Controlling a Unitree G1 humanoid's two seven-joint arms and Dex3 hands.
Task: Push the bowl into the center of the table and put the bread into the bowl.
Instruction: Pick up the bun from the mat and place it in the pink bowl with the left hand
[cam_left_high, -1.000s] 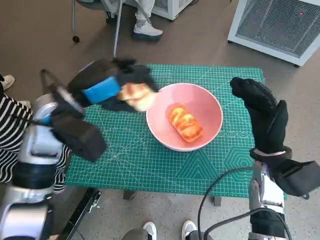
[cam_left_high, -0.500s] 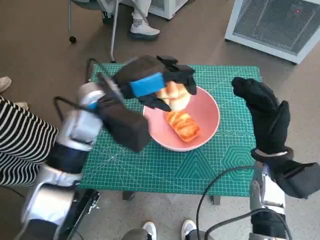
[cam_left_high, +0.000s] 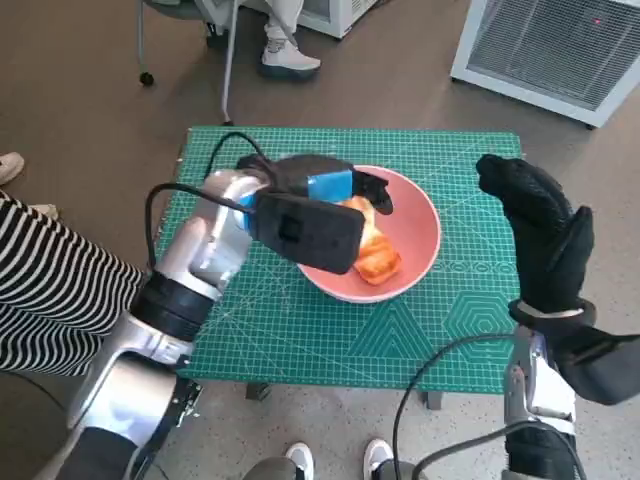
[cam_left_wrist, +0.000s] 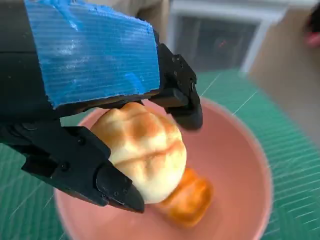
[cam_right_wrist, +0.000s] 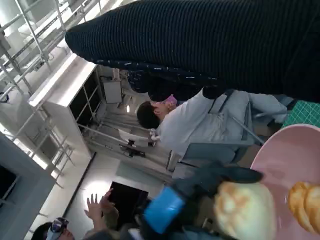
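In the head view the blue-taped left hand (cam_left_high: 335, 190) and its arm cover most of the pale round bread roll (cam_left_wrist: 142, 150), which its black fingers (cam_left_wrist: 112, 185) clasp over the pink bowl (cam_left_high: 425, 235). A glazed golden bread piece (cam_left_high: 380, 262) lies in that bowl, near the middle of the green gridded desk (cam_left_high: 300, 330). The black-gloved right hand (cam_left_high: 540, 235) is raised beside the bowl, fingers spread and holding nothing.

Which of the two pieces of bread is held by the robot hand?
The pale round bun, gripped by the left robot hand above the pink bowl. The other, a darker orange-brown bread, lies loose in the bowl's bottom.
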